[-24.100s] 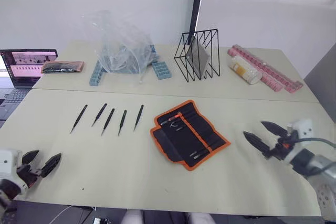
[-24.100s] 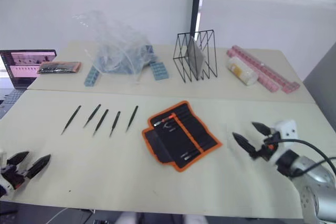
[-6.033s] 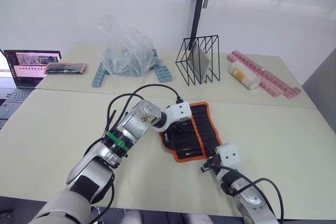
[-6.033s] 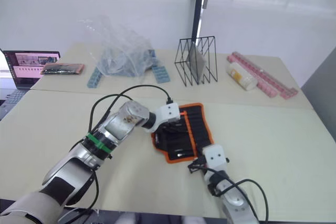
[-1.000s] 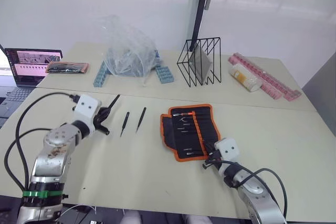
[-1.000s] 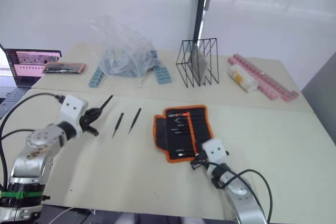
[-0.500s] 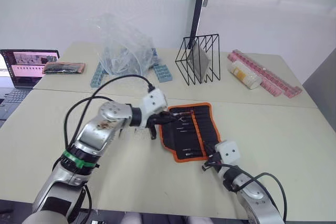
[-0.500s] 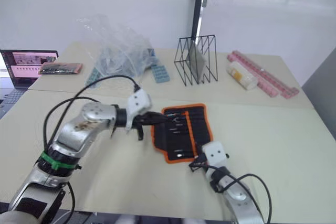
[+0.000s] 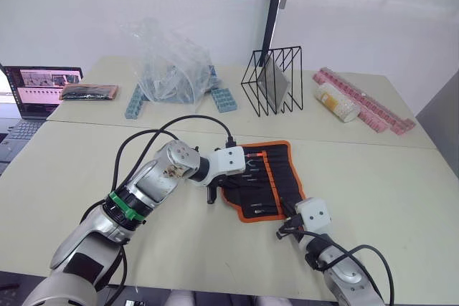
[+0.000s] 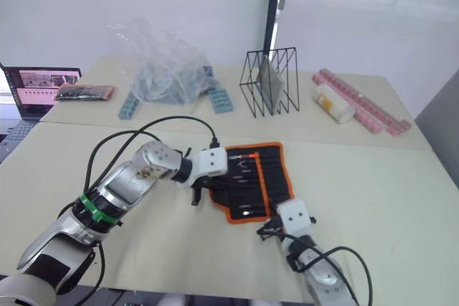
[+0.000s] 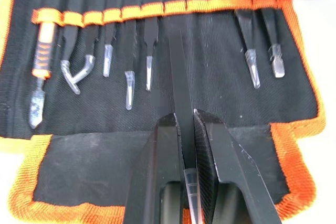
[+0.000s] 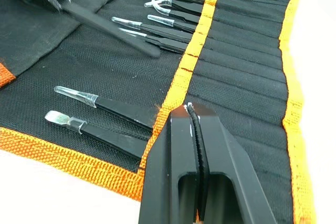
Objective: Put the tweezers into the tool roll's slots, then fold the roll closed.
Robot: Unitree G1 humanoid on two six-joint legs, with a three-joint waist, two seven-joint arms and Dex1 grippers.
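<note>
Pale beige table top (image 9: 401, 177) under everything, white wall behind. Nearest to us, our right gripper (image 12: 195, 129) sits at the near edge of the tool roll (image 9: 283, 177), fingers pinched together with nothing visible between them, tips resting right about on the orange strip, apparently pinning the roll down.

A bit further in, our left gripper (image 11: 184, 129) is clamped narrow on one of the tweezers (image 11: 178, 74), lined up with an empty gap in the slots (image 11: 157, 10), between the pointed tools already seated and the two by the near end. Its tip looks close to the orange strip, but we can't tell if it's actually inside a pocket yet.

What could go wrong, our guess: the tip catches on the strip instead of slipping under, and pushing harder bunches the fabric or drags the roll sideways. The slim tweezer could also twist in the grip and land on a neighbour's slot.

Further back: a wire rack (image 9: 276, 80), crinkly plastic bag (image 9: 168, 62), pink strips (image 9: 366, 102) and a laptop (image 9: 39, 87) off to the left
</note>
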